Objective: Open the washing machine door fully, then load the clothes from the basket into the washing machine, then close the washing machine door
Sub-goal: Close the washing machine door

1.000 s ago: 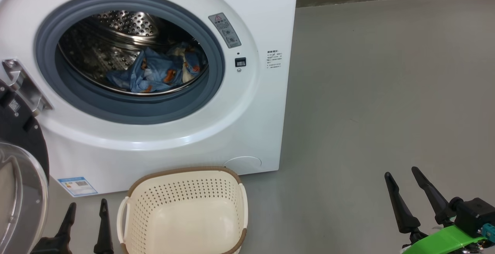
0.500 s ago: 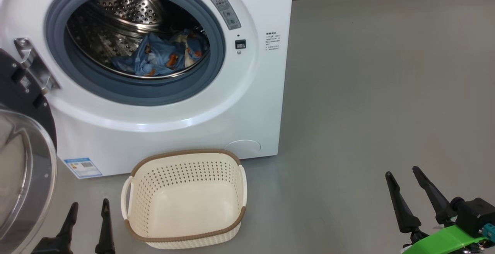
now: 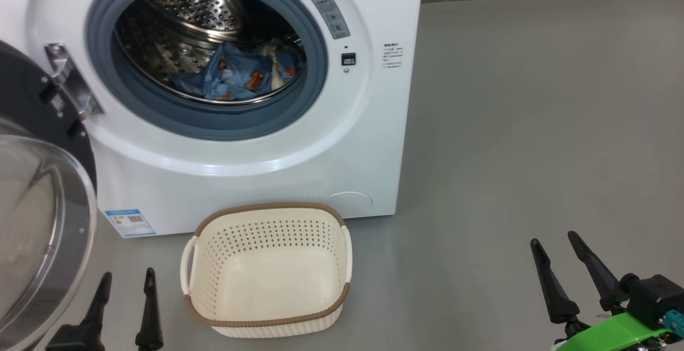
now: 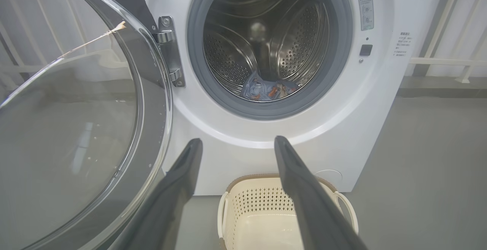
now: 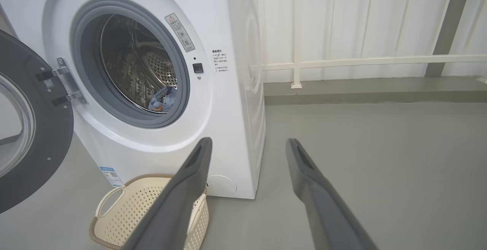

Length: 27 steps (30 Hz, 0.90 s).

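The door [image 3: 43,207] hangs wide open left of the washing machine [image 3: 256,180]; the clothes [image 3: 240,76] lie inside it and the basket [image 3: 267,208] sits empty in front. The door looks rigid and glossy (likely slippery), so push its outer rim, far from the hinge [image 3: 69,81]. The left pincer [image 3: 128,273] and right pincer [image 3: 553,239] both gape, empty.

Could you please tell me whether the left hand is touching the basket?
Apart. In the head view, bare grey floor shows between the open left hand and the near side handle of the basket.

Door [image 3: 37,223] swung open left; clothes [image 3: 240,73] in drum; basket [image 3: 267,321] empty.
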Available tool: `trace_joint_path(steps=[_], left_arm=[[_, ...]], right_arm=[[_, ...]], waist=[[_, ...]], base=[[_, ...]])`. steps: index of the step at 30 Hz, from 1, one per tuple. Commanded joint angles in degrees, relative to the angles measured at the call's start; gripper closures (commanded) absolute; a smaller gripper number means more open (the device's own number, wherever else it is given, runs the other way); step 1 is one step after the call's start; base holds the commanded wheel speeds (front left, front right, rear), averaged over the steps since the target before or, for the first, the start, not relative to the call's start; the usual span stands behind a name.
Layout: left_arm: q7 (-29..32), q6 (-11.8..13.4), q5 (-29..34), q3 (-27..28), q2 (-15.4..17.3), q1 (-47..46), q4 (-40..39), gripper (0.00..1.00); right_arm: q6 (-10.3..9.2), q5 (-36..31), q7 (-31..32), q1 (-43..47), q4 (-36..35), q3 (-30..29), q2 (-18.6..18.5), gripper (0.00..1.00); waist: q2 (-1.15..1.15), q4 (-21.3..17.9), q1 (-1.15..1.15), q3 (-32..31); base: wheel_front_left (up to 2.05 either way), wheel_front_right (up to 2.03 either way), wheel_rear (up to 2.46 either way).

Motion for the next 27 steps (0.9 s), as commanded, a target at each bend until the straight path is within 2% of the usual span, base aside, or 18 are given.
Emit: trace_joint_path(steps=[1,10,27], left_arm=[[-0.4,0.0,0.5,1.5,0.8,0.1,-1.8,0.00],[-0.4,0.9,0.2,1.8,0.4,2.2,-4.1,0.00],[-0.4,1.7,-0.6,3.0,0.1,3.8,-5.5,0.00]], right_arm=[[0.25,-0.7,-0.4,-0.5,-1.5,1.1,-1.0,0.00],[0.25,-0.6,-0.4,-1.4,-1.6,3.9,-0.8,0.00],[0.25,-0.3,-0.4,-3.5,-1.5,7.9,-0.8,0.00]], waist=[[0.00,0.9,0.00,-0.1],[0.00,7.1,0.00,-0.3],[0.00,22.0,0.00,-0.5]], base=[[0.00,0.00,0.00],[0.00,0.00,0.00],[0.00,0.00,0.00]])
